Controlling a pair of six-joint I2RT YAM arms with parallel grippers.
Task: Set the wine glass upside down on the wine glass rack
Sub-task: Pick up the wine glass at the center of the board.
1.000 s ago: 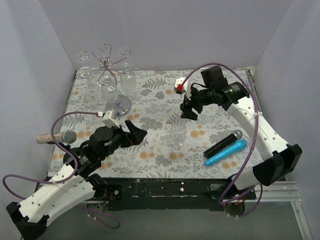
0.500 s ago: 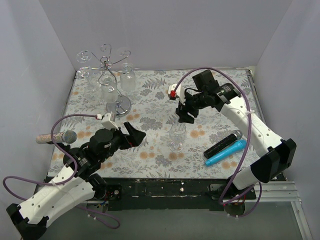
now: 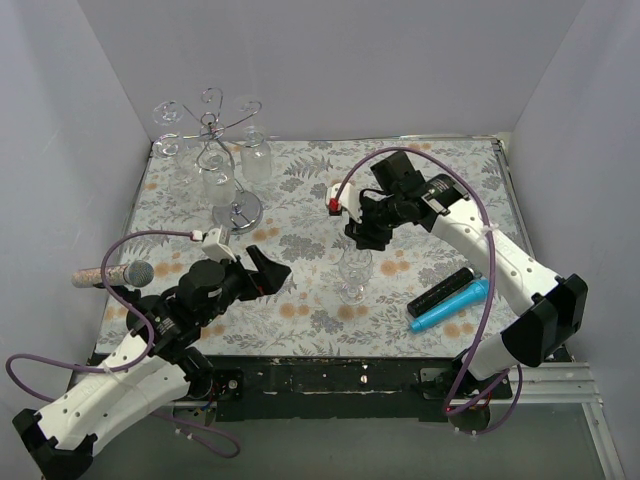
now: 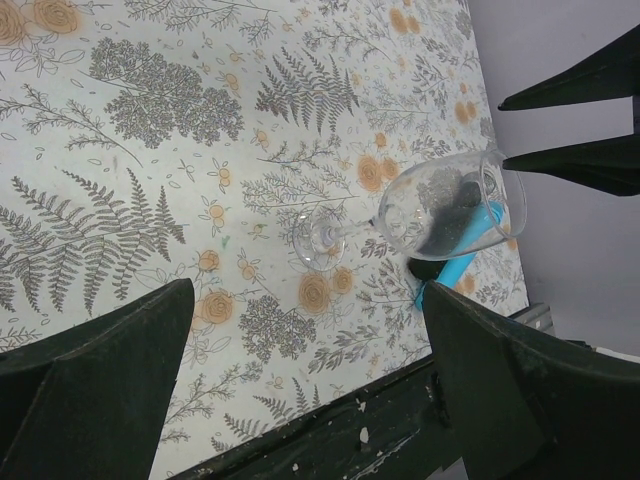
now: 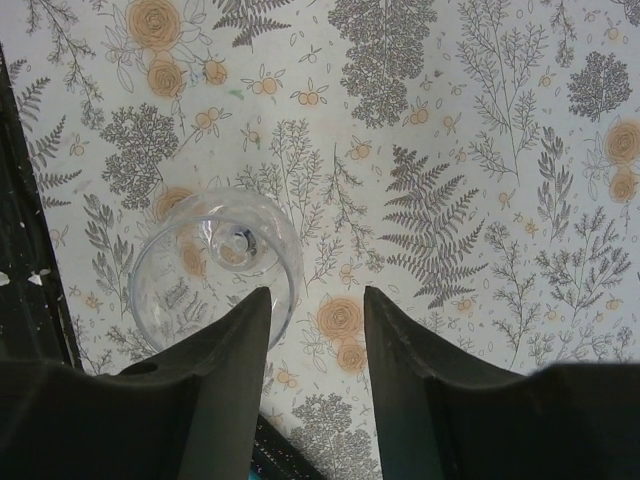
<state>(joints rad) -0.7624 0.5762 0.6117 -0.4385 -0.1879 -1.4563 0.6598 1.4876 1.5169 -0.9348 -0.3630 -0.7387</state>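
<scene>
Fingers of the left end effector point(image 3: 268, 268) are spread wide over the near-left part of the counter point(image 3: 300, 200), gripping and touching nothing. Its wrist view point(image 4: 307, 290) shows fern-and-flower cloth and a wine glass beyond them. Just left of that arm, a grey-headed microphone with a beige handle point(image 3: 118, 273) lies across the counter's left edge.

At the near right, a black microphone point(image 3: 445, 288) and a blue microphone point(image 3: 452, 305) lie side by side, touching or nearly so.

The clear stemmed wine glass point(image 3: 353, 270) stands upright on its foot, mouth up, near the middle of the counter, well apart from the rack. It is empty and see-through, so the cloth pattern shows through its bowl point(image 4: 440, 210).

The right end effector point(image 3: 365, 235) hangs right over it, pointing down, fingers a narrow gap apart. In its wrist view point(image 5: 315, 300) one finger overlaps the rim of the glass point(image 5: 210, 265); whether it touches cannot be told.

In the far-left corner stands the tall silver wire wine glass rack point(image 3: 212, 150), with a twisted stem, curled arms and a round shiny base. Several clear hanging glasses point(image 3: 256, 160) are on it upside down; their outlines fade into the pale wall, so I cannot count them.
</scene>
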